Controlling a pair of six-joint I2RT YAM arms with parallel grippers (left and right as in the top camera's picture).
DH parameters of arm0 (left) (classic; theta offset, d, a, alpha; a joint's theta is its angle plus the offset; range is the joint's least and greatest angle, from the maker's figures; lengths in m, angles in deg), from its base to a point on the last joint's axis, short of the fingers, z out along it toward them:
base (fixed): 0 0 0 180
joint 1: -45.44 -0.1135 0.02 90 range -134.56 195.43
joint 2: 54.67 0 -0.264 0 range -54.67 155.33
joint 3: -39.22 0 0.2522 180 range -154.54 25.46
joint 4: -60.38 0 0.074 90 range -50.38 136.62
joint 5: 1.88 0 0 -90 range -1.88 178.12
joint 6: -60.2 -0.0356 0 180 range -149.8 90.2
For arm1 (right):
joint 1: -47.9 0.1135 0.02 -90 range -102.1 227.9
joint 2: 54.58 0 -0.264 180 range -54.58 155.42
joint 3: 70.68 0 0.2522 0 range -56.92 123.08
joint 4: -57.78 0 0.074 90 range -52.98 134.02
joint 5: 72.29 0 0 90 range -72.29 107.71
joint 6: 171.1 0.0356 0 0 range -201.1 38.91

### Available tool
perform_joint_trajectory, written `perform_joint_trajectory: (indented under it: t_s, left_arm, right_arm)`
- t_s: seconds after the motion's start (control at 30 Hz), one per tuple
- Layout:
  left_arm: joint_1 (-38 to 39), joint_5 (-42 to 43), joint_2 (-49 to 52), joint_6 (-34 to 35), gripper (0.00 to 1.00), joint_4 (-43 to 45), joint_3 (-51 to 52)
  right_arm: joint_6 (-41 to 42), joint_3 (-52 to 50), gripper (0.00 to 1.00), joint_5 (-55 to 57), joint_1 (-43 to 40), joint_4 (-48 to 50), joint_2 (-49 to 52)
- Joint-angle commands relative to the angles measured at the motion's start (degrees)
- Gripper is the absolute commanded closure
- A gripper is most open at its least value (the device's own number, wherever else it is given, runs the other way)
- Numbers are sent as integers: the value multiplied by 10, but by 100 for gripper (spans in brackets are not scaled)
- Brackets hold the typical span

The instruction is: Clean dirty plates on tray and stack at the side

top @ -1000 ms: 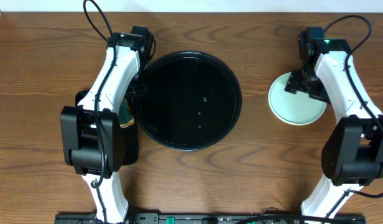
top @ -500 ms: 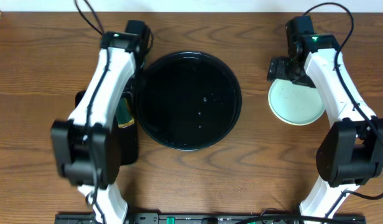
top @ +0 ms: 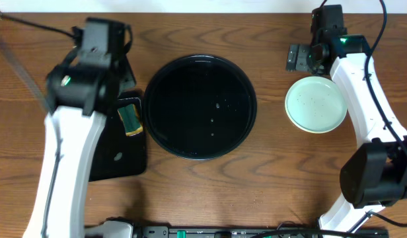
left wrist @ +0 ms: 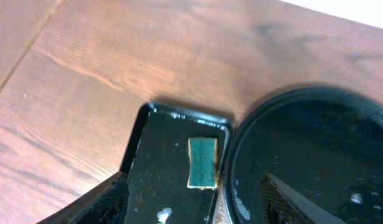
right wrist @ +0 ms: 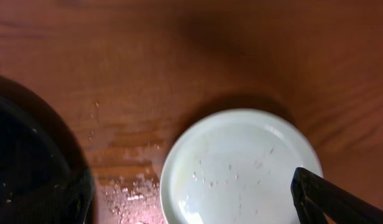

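Observation:
The round black tray [top: 200, 151] lies in the middle of the table with no plate on it, only a few water drops. A pale plate [top: 316, 104] with small specks sits on the wood to its right, and it fills the right wrist view as the plate [right wrist: 241, 165]. My right gripper [top: 299, 58] hovers just beyond the plate's far edge, open and empty [right wrist: 190, 180]. My left gripper [left wrist: 194, 182] is raised high above the rectangular tray, open, with nothing between its fingers [left wrist: 110, 199].
A green and yellow sponge [top: 131, 118] lies on a small rectangular black tray [top: 117, 158] left of the round tray; the sponge [left wrist: 202, 162] also shows in the left wrist view. Water drops [right wrist: 126, 186] wet the wood between round tray and plate.
My left arm rose and swung left, uncovering the sponge on the rectangular tray, and its jaws widened. My right gripper drew back from above the plate to its far side.

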Motion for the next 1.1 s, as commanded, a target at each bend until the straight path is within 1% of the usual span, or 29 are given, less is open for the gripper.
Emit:
perform_joint_trajectory:
  t_s: [0.0, 0.07, 0.1, 0.17, 0.23, 0.27, 0.37, 0.5, 0.63, 0.73, 0.93, 1.07]
  left_arm:
    - [-2, 38, -71, -71, 31, -2, 0]
    - [-2, 70, -109, -105, 30, -3, 0]
    - [-2, 95, -137, -131, 27, -4, 0]
    - [-2, 118, -168, -156, 21, -7, 0]
    - [-2, 125, -197, -165, 21, -14, 0]
    - [-2, 125, -208, -165, 17, -18, 0]
    - [-2, 132, -239, -186, 13, -28, 0]
    - [-2, 189, -261, -228, 11, -40, 0]
    - [-2, 186, -264, -229, 11, -51, 0]
    - [-2, 169, -263, -229, 11, -60, 0]
    - [-2, 170, -263, -229, 10, -63, 0]
    - [-2, 170, -263, -229, 10, -90, 0]
  right_arm:
    - [-45, 13, 1, 0, 3, 14, -16]
    - [-53, 13, 1, 0, 3, 21, -16]
    - [-53, 13, 1, 0, 3, 24, -16]
    - [-53, 12, 1, 0, 2, 29, -16]
    - [-52, 12, 1, -1, 2, 29, -16]
    - [-52, 12, 1, 0, 2, 28, -16]
    - [-52, 12, 1, 0, 3, 17, -16]
    - [-52, 12, 1, 0, 3, 10, -16]
    - [-52, 12, 1, 0, 3, 10, -16]
    - [-52, 12, 1, 0, 3, 10, -16]
    - [-52, 12, 1, 0, 3, 10, -16]
    - [-52, 12, 1, 0, 3, 10, -16]
